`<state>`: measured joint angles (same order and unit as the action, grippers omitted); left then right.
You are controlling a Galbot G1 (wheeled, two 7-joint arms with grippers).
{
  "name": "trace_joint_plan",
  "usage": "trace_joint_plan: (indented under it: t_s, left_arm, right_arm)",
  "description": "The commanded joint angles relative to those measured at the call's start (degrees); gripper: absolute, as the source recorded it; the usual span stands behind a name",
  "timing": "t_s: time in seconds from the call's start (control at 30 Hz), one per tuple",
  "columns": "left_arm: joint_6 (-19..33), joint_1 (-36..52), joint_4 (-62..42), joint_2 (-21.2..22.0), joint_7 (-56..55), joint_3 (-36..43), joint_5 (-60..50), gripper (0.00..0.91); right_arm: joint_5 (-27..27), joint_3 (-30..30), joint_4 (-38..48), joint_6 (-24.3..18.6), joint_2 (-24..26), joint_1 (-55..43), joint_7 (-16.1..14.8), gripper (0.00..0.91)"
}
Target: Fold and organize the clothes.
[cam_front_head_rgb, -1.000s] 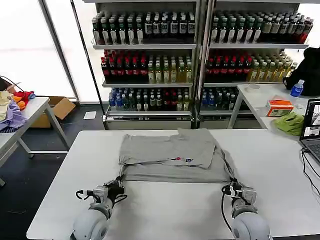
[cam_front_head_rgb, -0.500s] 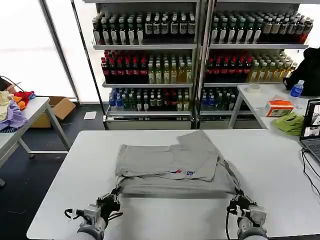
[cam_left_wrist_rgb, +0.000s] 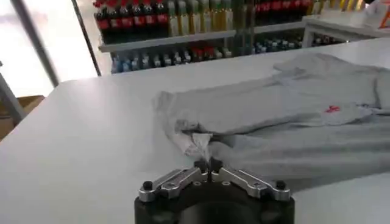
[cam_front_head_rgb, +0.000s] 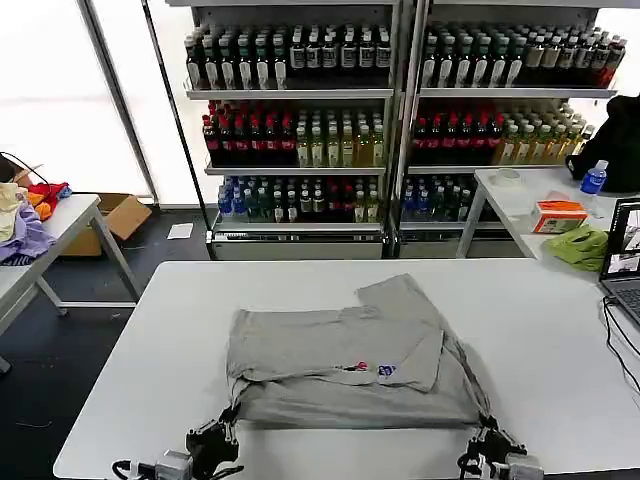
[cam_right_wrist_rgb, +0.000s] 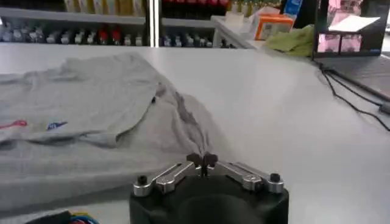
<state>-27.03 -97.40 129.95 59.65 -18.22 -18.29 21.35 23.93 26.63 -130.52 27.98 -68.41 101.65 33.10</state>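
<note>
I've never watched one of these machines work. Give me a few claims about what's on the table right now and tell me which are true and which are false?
1. Both pincers are pinching the near edge of the grey short-sleeved cotton shirt. True: the left pincer and right pincer are each shut on fabric.
2. The shirt hangs in the air above the white table. False: it lies on the tabletop.
3. The shirt shows a small red and blue print. True.
4. The shelves behind hold folded towels. False: they hold rows of drink bottles.
5. The shirt lies spread out fully flat in one layer. False: one part is folded over the rest.
</note>
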Motion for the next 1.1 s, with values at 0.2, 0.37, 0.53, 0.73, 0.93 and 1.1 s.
trace_joint_plan:
  t_s: [0.2,0.37,0.53,0.73,0.93,1.1]
  left_arm:
    - [0.45,-5.27,2.99,1.52,-0.52,-0.59,-1.76,0.907]
    - [-0.08,-5.44,6.06,2.29,-0.41,-0.27,-1.49,0.907]
    - [2.21,-2.17,9.49,3.61,0.34,-0.85,0.43,0.907]
    - [5.29,7.02,7.42,5.02,1.28,-3.65,2.86,0.907]
    - [8.4,20.96,-1.25,3.37,7.04,-4.26,3.65,0.907]
    - [7.27,30.64,-8.92,-0.11,10.19,-1.41,6.42,0.907]
  right_arm:
    - [-0.46,-0.05,-1.32,0.79,0.33,3.11,0.99,0.907]
    - [-0.38,0.65,-3.6,1.48,0.4,3.86,1.55,0.907]
    - [0.17,3.34,-5.75,-0.4,-0.69,1.7,2.89,0.907]
    - [5.07,7.67,-5.32,-1.51,-1.8,-5.39,0.89,0.907]
    - [8.02,10.21,0.36,-3.29,0.65,-19.77,-6.3,0.907]
    - [11.84,6.56,9.06,0.87,6.11,-35.57,-11.98,0.907]
